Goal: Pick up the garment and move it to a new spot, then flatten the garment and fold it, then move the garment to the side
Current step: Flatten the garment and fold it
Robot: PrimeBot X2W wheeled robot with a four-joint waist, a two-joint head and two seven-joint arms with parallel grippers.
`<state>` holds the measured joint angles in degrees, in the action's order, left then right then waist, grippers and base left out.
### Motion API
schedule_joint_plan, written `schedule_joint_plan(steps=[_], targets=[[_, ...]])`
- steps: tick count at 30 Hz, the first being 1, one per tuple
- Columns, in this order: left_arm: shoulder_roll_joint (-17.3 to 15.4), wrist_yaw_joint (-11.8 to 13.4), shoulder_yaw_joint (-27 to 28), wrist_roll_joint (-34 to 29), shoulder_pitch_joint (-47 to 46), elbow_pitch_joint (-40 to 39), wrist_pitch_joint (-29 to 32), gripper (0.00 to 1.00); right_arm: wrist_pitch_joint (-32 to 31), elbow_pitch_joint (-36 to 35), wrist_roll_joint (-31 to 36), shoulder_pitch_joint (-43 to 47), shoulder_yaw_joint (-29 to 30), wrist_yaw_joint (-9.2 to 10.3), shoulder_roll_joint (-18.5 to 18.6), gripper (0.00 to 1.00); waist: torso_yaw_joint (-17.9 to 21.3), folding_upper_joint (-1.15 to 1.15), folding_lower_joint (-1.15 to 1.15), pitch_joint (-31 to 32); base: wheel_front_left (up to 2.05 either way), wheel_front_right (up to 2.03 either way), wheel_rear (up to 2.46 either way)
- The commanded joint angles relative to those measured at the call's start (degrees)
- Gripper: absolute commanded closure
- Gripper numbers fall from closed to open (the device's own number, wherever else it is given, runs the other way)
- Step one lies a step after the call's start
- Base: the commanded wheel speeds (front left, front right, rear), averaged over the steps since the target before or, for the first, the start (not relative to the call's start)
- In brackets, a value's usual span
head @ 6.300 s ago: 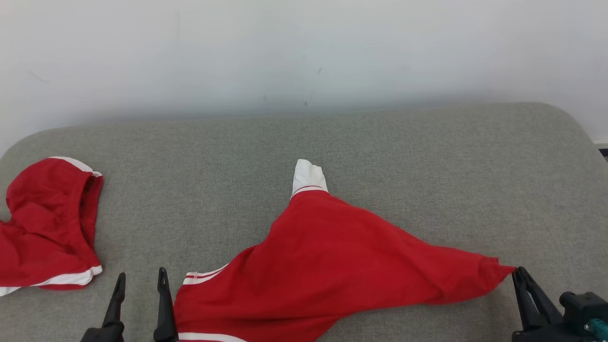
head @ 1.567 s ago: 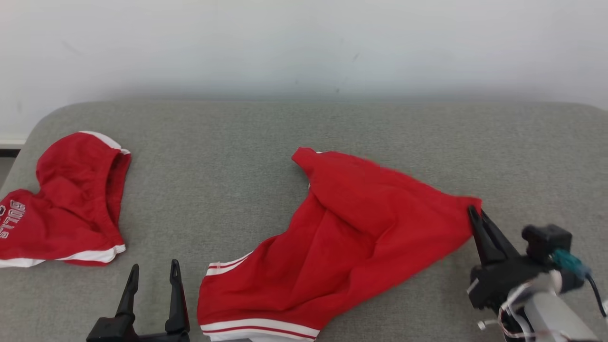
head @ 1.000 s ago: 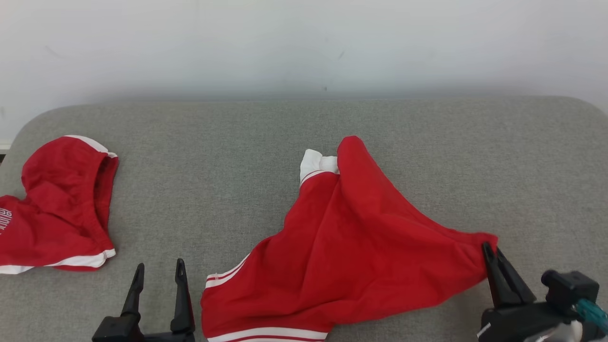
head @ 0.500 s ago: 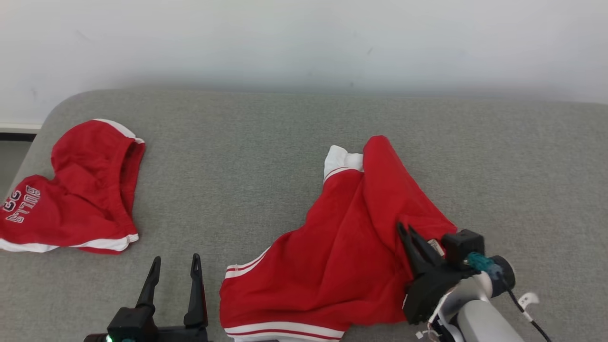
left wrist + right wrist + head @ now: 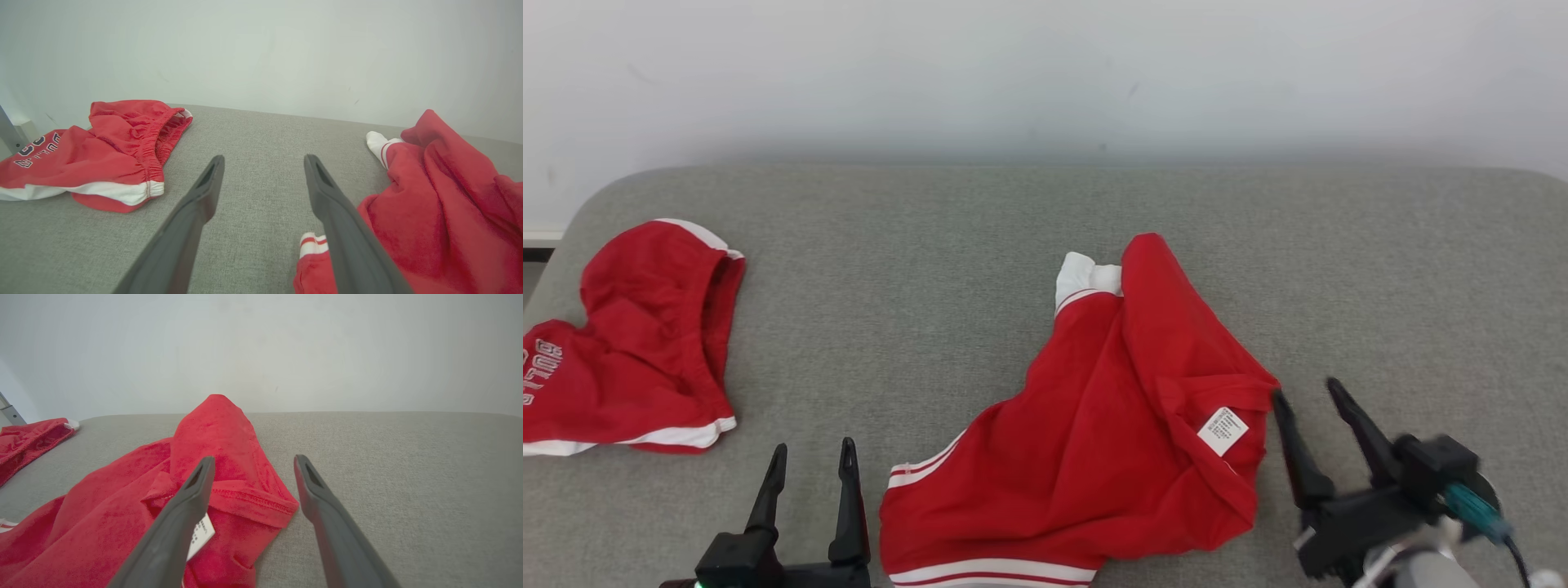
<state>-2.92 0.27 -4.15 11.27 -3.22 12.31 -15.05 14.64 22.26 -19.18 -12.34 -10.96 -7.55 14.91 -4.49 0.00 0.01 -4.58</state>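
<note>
Garment lies crumpled on the grey cushion. Right gripper stands spread and empty just beside its edge; left gripper gapes empty too.

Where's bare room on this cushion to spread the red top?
Between shorts and top; behind both, up to the wall; right of the top, beyond the right tool. Crowded at front, where the left tool sits beside the top.

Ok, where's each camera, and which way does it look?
Head view: on the head, looking down at the grey fabric cushion; left tool and right tool show.
Left wrist view: on the left arm, facing the pale wall along its fingers.
Right wrist view: on the right arm, facing the wall past its fingers.
All share the middle red garment with white trim.
</note>
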Motion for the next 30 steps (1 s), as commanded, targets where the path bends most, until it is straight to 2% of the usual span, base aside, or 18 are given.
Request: schedule_joint_plan(steps=[1,6,11,22,24,25,26,27,28,30], targets=[[0.1,0.2,0.0,0.4,0.3,-0.4,-0.2,0.0,0.0,-1.6,-0.5,2.1,0.6,0.13,0.3,0.0,0.8,0.0,-0.01,-0.2,0.0,0.0,0.0],[0.1,0.4,-0.1,0.3,0.2,-0.8,-0.2,0.0,-2.2,-6.5,-1.4,7.1,2.0,0.13,0.5,0.0,1.5,0.0,-0.01,-0.6,0.0,0.0,0.0],[0.1,0.0,-0.4,0.2,-0.4,-0.5,-0.2,0.0,-3.9,-6.6,-0.3,6.0,0.8,0.13,-0.7,0.0,1.0,0.0,-0.01,-0.6,0.0,0.0,0.0],[0.1,0.0,-0.6,0.6,0.2,0.1,-0.2,0.0,-8.1,2.6,-0.9,1.2,-2.2,0.13,-1.9,0.0,-2.0,0.0,-0.01,0.2,0.0,0.0,0.0],[0.1,0.0,-0.5,0.6,0.4,0.0,-0.2,0.0,-7.4,3.8,-1.8,0.5,-3.0,0.13,-2.1,0.25,-2.2,0.0,-0.01,0.3,0.0,0.0,0.0],[0.0,0.1,-0.4,0.6,0.5,0.0,-0.2,0.0,-7.1,4.4,-2.5,0.3,-3.4,0.13,-2.3,0.59,-2.2,0.0,-0.01,0.4,0.0,0.0,0.0],[0.0,0.1,-0.4,0.6,0.5,0.0,-0.2,0.0,-7.1,4.4,-2.5,0.3,-3.4,0.13,-2.3,0.59,-2.2,0.0,-0.01,0.4,0.0,0.0,0.0],[0.1,0.0,-0.2,0.6,0.6,0.0,-0.2,0.0,-6.8,4.9,-2.9,0.1,-3.8,0.13,-2.3,0.87,-2.2,0.0,-0.01,0.5,0.0,0.0,0.0],[0.1,-0.1,-0.1,0.5,0.7,0.1,-0.2,0.0,-6.5,5.6,-3.2,-0.1,-4.0,0.13,-2.2,1.0,-2.1,0.0,-0.01,0.5,0.0,0.0,0.0],[0.1,-0.3,0.1,0.4,0.7,0.1,-0.2,0.0,-5.6,6.7,-3.8,-0.8,-4.4,0.13,-1.8,1.0,-1.9,0.0,-0.01,0.5,0.0,0.0,0.0]])
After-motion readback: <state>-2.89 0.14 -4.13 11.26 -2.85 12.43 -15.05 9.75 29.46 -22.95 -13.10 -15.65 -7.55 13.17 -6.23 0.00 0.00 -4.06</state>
